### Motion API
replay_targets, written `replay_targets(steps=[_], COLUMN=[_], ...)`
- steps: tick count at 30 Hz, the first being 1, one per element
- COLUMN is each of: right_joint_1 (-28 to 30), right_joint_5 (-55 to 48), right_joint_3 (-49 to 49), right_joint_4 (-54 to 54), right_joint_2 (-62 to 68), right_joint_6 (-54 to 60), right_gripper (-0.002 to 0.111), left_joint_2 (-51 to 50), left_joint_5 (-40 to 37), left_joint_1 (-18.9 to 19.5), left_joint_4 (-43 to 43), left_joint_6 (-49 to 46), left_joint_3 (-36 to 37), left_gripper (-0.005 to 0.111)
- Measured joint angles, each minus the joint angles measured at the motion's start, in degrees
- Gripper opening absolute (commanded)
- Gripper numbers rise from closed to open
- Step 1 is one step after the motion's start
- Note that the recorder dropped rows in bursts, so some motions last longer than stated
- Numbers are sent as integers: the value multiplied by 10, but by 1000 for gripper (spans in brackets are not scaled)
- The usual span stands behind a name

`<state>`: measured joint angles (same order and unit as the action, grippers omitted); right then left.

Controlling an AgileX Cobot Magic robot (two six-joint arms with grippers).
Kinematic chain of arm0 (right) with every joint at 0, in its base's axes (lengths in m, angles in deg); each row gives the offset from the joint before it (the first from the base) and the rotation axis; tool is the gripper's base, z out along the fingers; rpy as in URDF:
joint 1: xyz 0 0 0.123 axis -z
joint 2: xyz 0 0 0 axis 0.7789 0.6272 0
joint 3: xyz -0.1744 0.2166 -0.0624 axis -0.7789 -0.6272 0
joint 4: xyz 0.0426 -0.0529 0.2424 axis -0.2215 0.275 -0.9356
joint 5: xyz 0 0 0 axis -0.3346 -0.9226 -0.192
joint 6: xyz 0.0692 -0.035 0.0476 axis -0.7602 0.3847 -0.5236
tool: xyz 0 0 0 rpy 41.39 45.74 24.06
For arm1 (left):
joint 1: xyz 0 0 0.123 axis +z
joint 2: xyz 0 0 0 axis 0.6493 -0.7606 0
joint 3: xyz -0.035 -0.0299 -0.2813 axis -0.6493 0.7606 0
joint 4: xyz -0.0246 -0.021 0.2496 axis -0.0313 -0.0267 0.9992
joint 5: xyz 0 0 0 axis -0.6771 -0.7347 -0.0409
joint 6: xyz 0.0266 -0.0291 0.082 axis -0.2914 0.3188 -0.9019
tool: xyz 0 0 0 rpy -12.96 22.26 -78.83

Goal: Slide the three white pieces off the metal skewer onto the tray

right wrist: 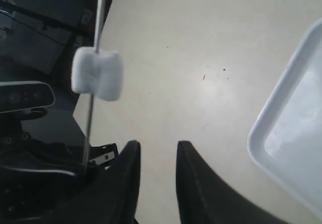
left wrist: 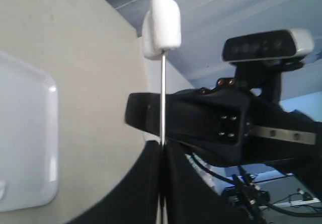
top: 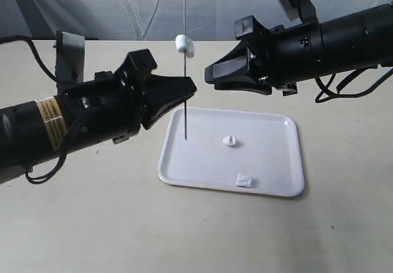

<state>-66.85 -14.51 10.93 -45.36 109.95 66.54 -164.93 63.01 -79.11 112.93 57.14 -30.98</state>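
The metal skewer (top: 185, 58) stands upright over the tray's left part, its lower tip well above the tray (top: 270, 126). My left gripper (top: 191, 91) is shut on the skewer at mid-height. One white piece (top: 184, 45) is still threaded on the skewer above the grip; it also shows as the white piece (left wrist: 162, 26) and the white piece (right wrist: 97, 75). Two white pieces lie on the tray: a white piece (top: 229, 141) near the centre and a white piece (top: 245, 180) by the front rim. My right gripper (top: 209, 73) is only partly open, just right of the skewer and below the threaded piece.
Both black arms hover above the beige table (top: 92, 224). A grey cloth backdrop (top: 123, 9) hangs behind the table. The tray's corner (left wrist: 30, 133) and rim (right wrist: 282, 133) show in the wrist views.
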Motion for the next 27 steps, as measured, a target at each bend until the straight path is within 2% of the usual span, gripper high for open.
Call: replay_targets(steps=[3,10,14,16,19,24,27], right_joint_1=[0,0,0,0,0,0,0], right_joint_5=[-20,-59,-65,-71,-79,-82,-82], right_joint_3=[0,0,0,0,0,0,0], right_joint_4=[-32,-106,-119,-124,-135,-148,-158], right_joint_2=[0,0,0,0,0,0,0], right_joint_6=[25,80,91,94,94,94,98], right_gripper=[25,26,43,47,47,29,28], left_joint_2=[0,0,0,0,0,0,0], left_joint_5=[26,70,104,111,115,115,117], left_joint_1=[9,31,43,44,44,44,44], left_joint_4=[5,85,98,105,118,122,122], left_joint_6=[9,77,92,96,102,104,104], left_joint_3=[-2,-2,-2,-2,-2,-2,-2], left_gripper=[0,0,0,0,0,0,0])
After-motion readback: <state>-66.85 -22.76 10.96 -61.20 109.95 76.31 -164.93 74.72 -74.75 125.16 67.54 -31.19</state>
